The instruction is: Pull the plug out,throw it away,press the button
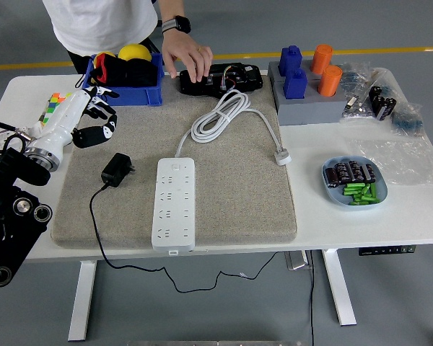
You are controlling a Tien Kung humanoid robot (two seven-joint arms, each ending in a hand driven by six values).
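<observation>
lying on the grey mat (231, 209), the black plug adapter (116, 169) sits just left of the white power strip (174, 204), apart from it, its cord trailing off the mat's near edge. the left hand (86, 115) hovers near the mat's far-left corner, fingers spread, empty. a person's hand (187, 59) rests on a black device (224, 78) at the far edge.
</observation>
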